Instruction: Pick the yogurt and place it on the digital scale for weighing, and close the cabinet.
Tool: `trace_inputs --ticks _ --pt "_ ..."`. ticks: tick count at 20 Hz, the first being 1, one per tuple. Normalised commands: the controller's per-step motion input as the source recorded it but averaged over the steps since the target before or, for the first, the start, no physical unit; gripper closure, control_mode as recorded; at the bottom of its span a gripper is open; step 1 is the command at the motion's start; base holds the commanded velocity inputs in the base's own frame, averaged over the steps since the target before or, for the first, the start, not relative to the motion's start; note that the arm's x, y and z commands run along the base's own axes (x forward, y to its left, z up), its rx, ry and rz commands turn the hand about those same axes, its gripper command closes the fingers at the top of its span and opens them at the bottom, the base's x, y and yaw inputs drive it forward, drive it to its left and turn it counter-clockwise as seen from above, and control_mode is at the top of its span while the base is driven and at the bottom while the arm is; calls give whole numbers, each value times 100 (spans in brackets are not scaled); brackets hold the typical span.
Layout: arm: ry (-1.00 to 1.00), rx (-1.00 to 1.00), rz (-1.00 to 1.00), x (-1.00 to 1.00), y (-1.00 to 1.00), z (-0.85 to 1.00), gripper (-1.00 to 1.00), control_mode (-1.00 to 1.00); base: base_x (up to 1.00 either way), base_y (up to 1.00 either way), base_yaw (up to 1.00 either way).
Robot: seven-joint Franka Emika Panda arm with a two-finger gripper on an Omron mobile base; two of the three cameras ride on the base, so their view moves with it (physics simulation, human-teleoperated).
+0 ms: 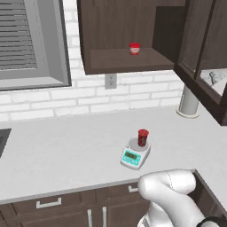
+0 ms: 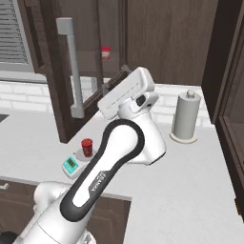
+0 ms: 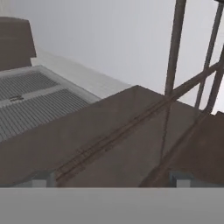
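Claw (image 3: 109,181) jaws wide, empty, raised up at the open cabinet (image 2: 57,95) door, beside its handle (image 2: 71,66). Yogurt (image 1: 142,138) well below and apart from claw, upright on scale (image 1: 135,154) platter. Scale sits on tabletop (image 1: 66,150). Red-and-white cup (image 1: 134,48) on cabinet shelf. Paper towel roll (image 2: 185,116) at right.

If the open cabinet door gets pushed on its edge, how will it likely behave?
The cabinet door looks rigid wood with glass panels, so it should probably swing rather than flex. The glass may be fragile. Its long vertical handle stands out and could catch the gripper.
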Motion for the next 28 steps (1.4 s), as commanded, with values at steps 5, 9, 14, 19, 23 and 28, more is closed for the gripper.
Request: trace_inputs --ticks 5,9,14,19,23,28 --pt "0 -9 24 30 90 42 -100 -100 0 0 0" --pt "2 -4 5 97 100 0 -100 -100 0 0 0" --pt "0 -2 0 100 92 0 -100 -100 0 0 0" --pt "1 0 0 99 57 2 -100 -100 0 0 0" --pt "12 -1 -6 83 39 6 -100 -100 0 0 0" --pt "18 0 -10 58 19 5 -100 -100 0 0 0"
